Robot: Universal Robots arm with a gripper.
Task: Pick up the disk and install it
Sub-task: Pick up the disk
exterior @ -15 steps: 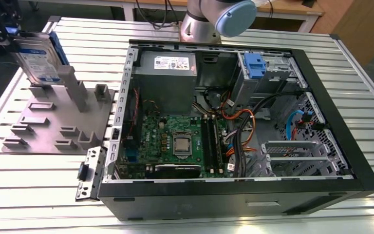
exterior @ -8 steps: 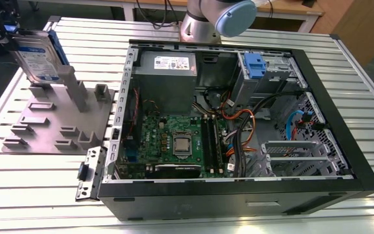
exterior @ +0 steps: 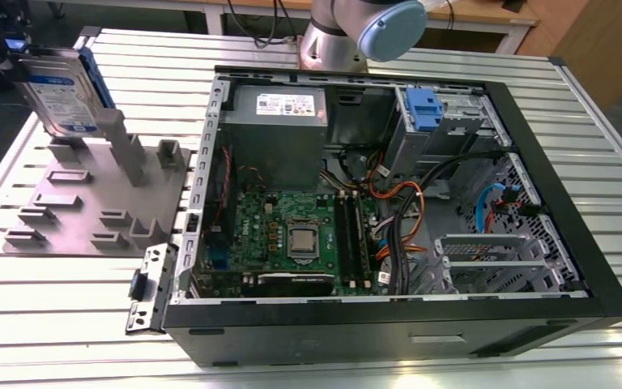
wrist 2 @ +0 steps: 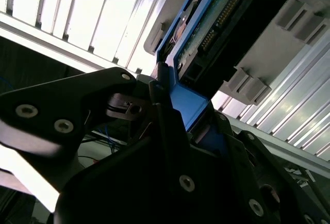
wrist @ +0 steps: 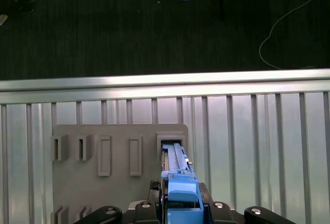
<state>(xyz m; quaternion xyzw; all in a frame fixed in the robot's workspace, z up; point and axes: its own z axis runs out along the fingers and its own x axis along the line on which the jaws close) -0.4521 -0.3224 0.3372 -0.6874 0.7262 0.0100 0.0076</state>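
**Gripper and surroundings.** The gripper (wrist 2: 178,105) is shown clenched on the disk (wrist 2: 227,12). Its matt black fingers (wrist 2: 165,131) are pressed against the blue plastic rail (wrist 2: 192,104) at one end of the disk. In the exterior view the gripper (exterior: 9,50) is seen at the upper left, with the disk (exterior: 65,96) held upright below it. The disk is a flat rectangle of silver metal, faced with a white-and-blue label and edged in blue.

In the first wrist view the disk (wrist: 176,162) is seen edge-on. Its far end is placed at a rectangular slot in the grey holder (wrist: 103,136). Whether that end is seated in the slot cannot be told.

The holder (exterior: 84,203) is a dull grey plate set with square posts and shallow pockets. It is laid on a table (exterior: 62,324) of ribbed, shiny aluminium slats.

Well apart from the disk, toward the exterior view's right, an open black computer case (exterior: 398,332) is laid on its side. Inside it are:
- a grey metal power-supply box (exterior: 273,134);
- a green circuit board (exterior: 289,235);
- a bundle of orange and black cables (exterior: 398,203);
- a blue plastic bracket (exterior: 423,109) on a perforated metal cage.

The arm's smooth grey base (exterior: 343,40) is placed behind the case.
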